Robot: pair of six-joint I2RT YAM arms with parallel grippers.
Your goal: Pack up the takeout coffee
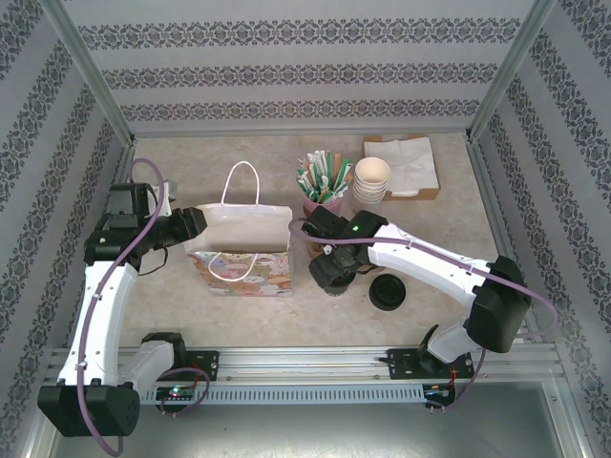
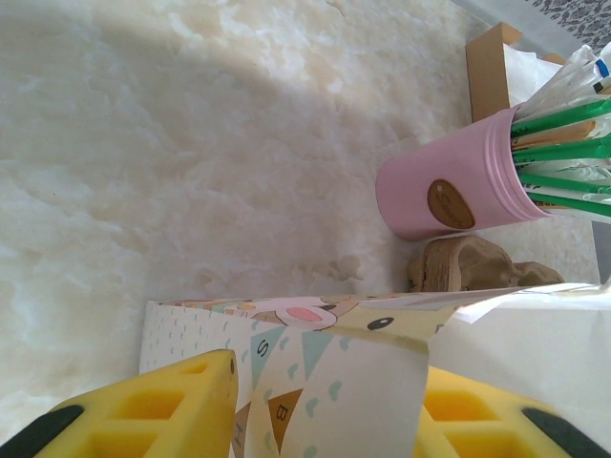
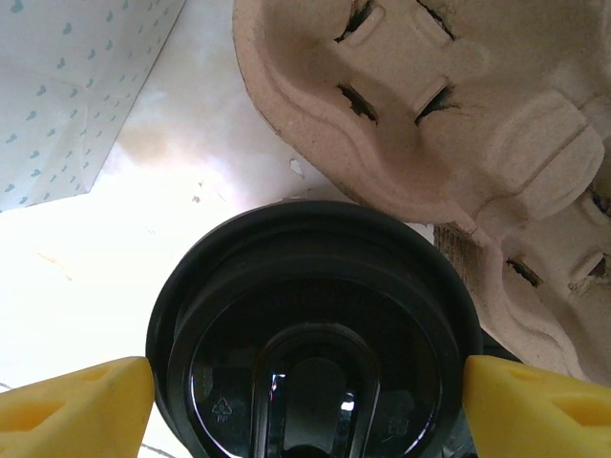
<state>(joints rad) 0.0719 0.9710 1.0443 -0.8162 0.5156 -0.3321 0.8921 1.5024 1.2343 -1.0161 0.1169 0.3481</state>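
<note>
Beside the pulp carrier on the surface, the takeout coffee stands clasped at its lid by the right tool, seemingly for lifting; the left tool pinches the paper bag wall, likely to hold it open; wrist views make both grips plain, the overhead view the layout.

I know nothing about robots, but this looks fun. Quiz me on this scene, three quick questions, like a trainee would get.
1. True or false: the left gripper is pinching the paper bag by its edge.
2. The right gripper's fingers flank which? A) takeout coffee B) loose black lid C) pink straw cup
3. Fill in: the brown moulded tray beside the coffee is a cup ____.
Key: 1 true; 2 A; 3 carrier.
</note>
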